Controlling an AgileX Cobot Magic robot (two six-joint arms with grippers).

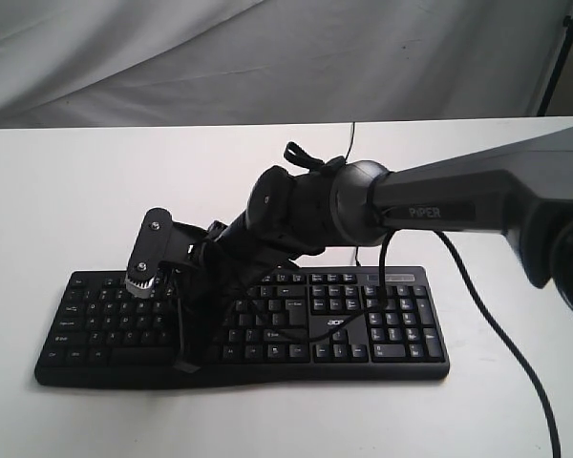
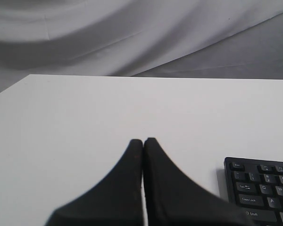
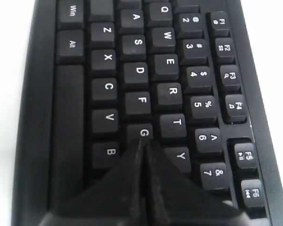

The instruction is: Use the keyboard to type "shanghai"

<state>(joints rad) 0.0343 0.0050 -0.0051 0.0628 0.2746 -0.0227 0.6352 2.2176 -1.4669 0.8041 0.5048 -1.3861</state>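
The black keyboard (image 1: pixel 382 334) lies across the white table, its acer logo near the number pad. My right gripper (image 1: pixel 193 320) reaches over from the right to the left-middle letter keys. In the right wrist view the right gripper (image 3: pixel 142 142) is shut, its tips at the edge of the G key (image 3: pixel 140 131), between B and Y. The keys under the fingers are hidden. In the left wrist view my left gripper (image 2: pixel 142 140) is shut on nothing above bare table, with the keyboard's corner (image 2: pixel 264 188) off to its side. It does not show in the exterior view.
The white table (image 1: pixel 76 191) is backed by a grey cloth (image 1: pixel 267 57). The keyboard's thin cable (image 1: pixel 351 138) runs toward the back edge. The right arm's black cable (image 1: pixel 501 334) hangs down past the keyboard's right end. A dark stand (image 1: pixel 559 57) leans at the far right.
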